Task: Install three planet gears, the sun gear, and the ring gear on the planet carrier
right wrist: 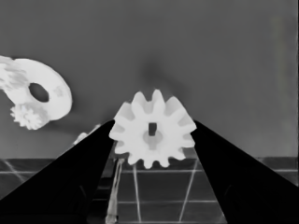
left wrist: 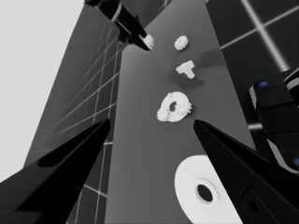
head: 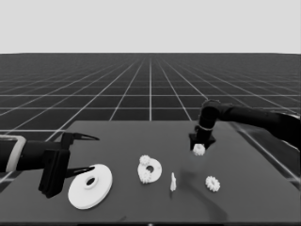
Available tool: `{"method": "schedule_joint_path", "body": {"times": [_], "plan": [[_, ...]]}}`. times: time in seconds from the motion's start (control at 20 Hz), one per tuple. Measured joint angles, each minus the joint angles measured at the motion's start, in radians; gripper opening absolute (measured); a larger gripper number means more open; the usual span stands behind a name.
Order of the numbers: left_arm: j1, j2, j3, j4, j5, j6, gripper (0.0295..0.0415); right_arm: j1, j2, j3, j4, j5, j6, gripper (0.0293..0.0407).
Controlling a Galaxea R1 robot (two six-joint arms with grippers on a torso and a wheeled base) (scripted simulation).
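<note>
1. right arm reaches in from the right edge, forearm near level, wrist bent downward over the surface's right half.
2. right tool (head: 199,147) points down, its two fingers (right wrist: 84,158) closed against opposite sides of a small gear (right wrist: 152,129), held clear of the surface.
3. left arm stands at the left edge, parked.
4. left tool (head: 87,153) lies level over the surface's left end, fingers spread wide apart, gripping nothing.

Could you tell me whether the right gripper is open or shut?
Shut on a gear: the right gripper's fingers press its teeth from both sides.
</note>
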Motion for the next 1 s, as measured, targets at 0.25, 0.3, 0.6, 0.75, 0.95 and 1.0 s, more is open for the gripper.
{"method": "schedule_joint_path", "body": {"times": [0.25,0.3,0.6,0.75,0.95,1.0], "plan": [[0.000,0.000,0.000,0.000,0.000,0.000,0.0385,0.088,0.014,-0.034,0.072,-0.036,-0.016,0.0312],[0.000,0.000,0.000,0.000,0.000,0.000,0.0385,0.090,0.015,-0.036,0.074,-0.037,-0.017,0.0312],[0.000,0.000,0.000,0.000,0.000,0.000,0.0385,0.093,0.424,-0.131,0.082,-0.029,0.295,0.0312],[0.000,0.000,0.000,0.000,0.000,0.000,0.0385,0.093,0.456,-0.161,0.082,-0.029,0.297,0.0312],[0.000,0.000,0.000,0.000,0.000,0.000,0.0385,-0.138,0.467,-0.191,-0.153,0.027,0.284,0.0312],[0.000,0.000,0.000,0.000,0.000,0.000,0.0385,-0.197,0.478,-0.230,-0.201,0.045,0.260,0.0312]]}}
